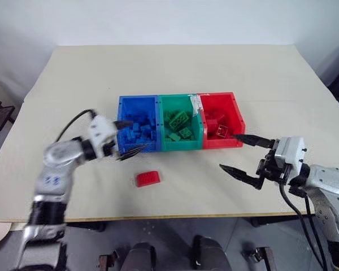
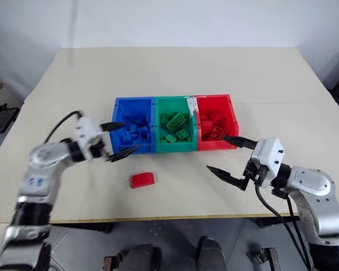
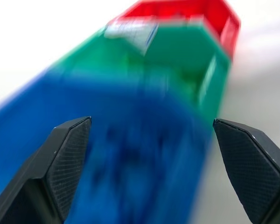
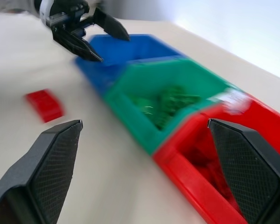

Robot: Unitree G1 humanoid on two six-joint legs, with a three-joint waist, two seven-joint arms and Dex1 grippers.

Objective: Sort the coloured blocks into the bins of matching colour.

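Three joined bins stand mid-table: a blue bin (image 1: 138,98), a green bin (image 1: 181,145) and a red bin (image 1: 238,121). Each holds several blocks of its own colour: blue blocks (image 1: 140,129), green blocks (image 1: 178,121), red blocks (image 1: 217,125). One red block (image 1: 147,178) lies loose on the table in front of the blue bin. My left gripper (image 1: 128,137) is open and empty at the blue bin's front left corner. My right gripper (image 1: 230,152) is open and empty just in front of the red bin's front right corner. The right wrist view shows the loose red block (image 4: 44,105) and the left gripper (image 4: 113,48).
The bins sit on a beige table (image 1: 175,68) with bare surface around them. Its front edge (image 1: 158,217) runs beneath both arms. Black cables hang from each wrist.
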